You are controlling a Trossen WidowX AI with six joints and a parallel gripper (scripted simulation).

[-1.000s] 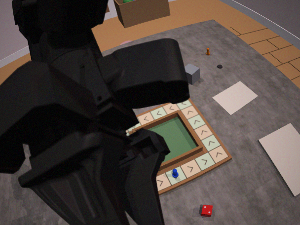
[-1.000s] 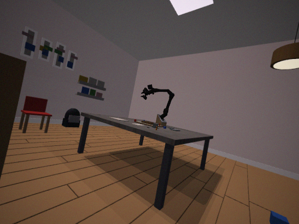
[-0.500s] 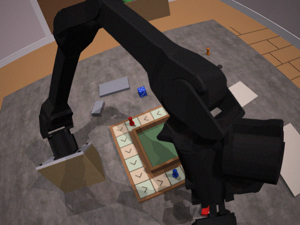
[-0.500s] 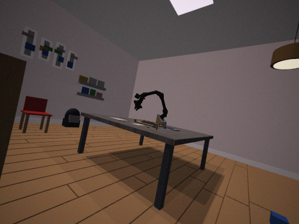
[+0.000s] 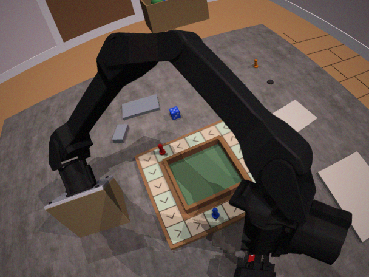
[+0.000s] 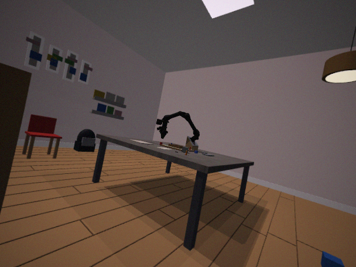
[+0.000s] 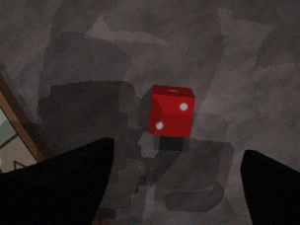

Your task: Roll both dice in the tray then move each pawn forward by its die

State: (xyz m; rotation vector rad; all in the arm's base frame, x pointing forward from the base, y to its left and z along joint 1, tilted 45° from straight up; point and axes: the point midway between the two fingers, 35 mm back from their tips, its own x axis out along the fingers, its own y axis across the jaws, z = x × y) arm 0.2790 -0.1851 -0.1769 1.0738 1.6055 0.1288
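Observation:
My gripper is open and empty, pointing down above the table. The red die lies on the table below and ahead of the fingertips, two pips on its upper face. The blue die lies on the table beyond the board. The red pawn stands on the square beside the board's left corner. The blue pawn stands on the near row, third square from the near corner. The green-floored tray holds no die in the part that shows. My arm hides the board's right part.
Two flat grey blocks lie near the blue die. A grey cube shows in the exterior view. An orange pawn, a dark disc and two pale sheets lie farther right.

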